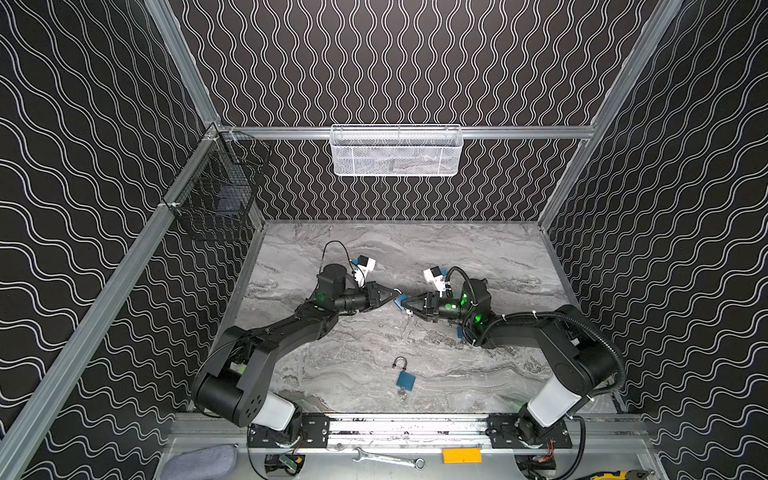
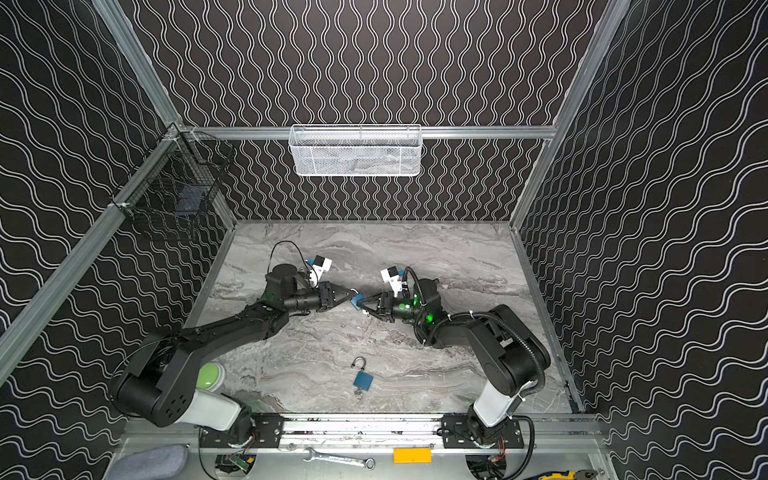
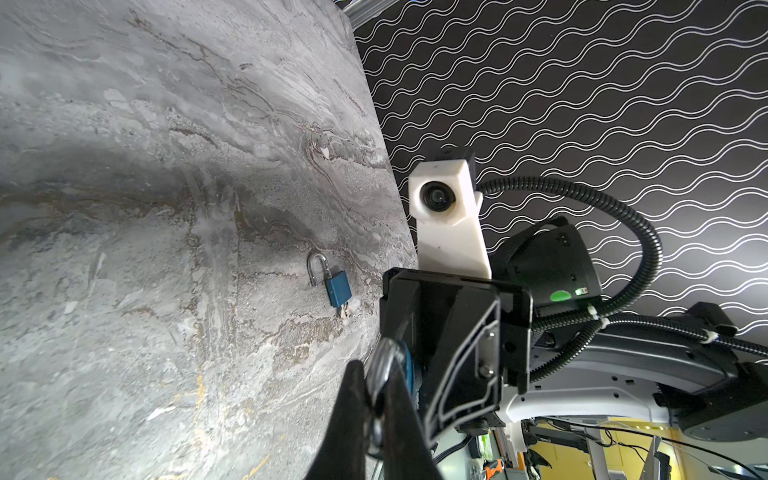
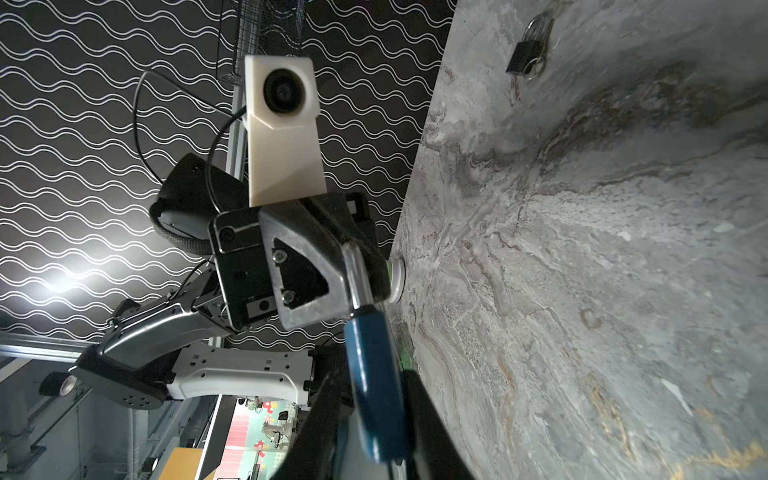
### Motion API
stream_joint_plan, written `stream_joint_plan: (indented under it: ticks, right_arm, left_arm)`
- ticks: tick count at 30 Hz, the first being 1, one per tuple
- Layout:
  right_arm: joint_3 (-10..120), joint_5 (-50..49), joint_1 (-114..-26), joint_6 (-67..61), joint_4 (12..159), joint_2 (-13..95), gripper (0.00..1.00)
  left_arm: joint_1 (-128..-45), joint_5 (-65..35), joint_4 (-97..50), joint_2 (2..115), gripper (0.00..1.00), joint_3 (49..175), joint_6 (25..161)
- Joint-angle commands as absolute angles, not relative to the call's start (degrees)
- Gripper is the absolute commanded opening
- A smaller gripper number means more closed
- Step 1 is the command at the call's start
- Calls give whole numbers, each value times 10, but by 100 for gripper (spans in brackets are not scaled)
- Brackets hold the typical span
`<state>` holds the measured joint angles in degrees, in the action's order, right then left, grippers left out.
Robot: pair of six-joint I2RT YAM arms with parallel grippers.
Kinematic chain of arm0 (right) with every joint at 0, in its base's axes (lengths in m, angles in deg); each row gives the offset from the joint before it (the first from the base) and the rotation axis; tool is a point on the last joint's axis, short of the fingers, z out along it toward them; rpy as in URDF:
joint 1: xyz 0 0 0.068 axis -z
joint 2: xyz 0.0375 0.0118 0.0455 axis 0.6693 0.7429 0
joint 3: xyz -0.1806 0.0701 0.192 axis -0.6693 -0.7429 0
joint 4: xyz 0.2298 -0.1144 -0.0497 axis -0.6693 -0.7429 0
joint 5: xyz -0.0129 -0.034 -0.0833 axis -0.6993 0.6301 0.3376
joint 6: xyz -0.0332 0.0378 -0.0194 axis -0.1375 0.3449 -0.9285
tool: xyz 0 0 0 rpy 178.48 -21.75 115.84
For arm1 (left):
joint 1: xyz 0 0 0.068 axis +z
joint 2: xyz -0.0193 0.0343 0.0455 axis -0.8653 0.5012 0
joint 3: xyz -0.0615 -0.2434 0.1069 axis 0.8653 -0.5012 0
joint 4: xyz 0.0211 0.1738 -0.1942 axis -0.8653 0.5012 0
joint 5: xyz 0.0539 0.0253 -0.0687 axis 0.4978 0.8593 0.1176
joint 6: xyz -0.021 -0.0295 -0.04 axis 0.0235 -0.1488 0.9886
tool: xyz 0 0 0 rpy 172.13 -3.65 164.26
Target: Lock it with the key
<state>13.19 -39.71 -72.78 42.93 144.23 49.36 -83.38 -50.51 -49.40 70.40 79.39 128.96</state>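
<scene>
Both arms meet above the middle of the marble tabletop [image 1: 498, 257], with a blue padlock [image 1: 401, 300] raised between them.
- Left gripper [image 1: 395, 294]: jaws narrow, pinched on the padlock's steel shackle [image 3: 384, 365].
- Right gripper [image 1: 409, 306]: fingers flank the padlock's blue body [image 4: 376, 386]. Cannot tell whether they press it.
- Second blue padlock [image 1: 405, 380] lies flat nearer the front rail, well apart from both grippers. One leg of its shackle is free of the body, and a key [image 3: 344, 311] sits at its keyhole end.
</scene>
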Motion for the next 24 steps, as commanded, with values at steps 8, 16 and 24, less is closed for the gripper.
stream_joint_plan:
  ticks: [8, 16, 24]
  right_arm:
    - [106, -397, -729, 428, 1505, 485, 47]
    - [77, -386, -729, 456, 1569, 499, 46]
    - [83, -363, -729, 436, 1548, 503, 46]
  left_arm:
    - [-831, -463, -557, 718, 0, 785, 1334]
    - [-831, -462, -571, 726, 0, 785, 1354]
    - [-831, -469, -582, 727, 0, 782, 1368]
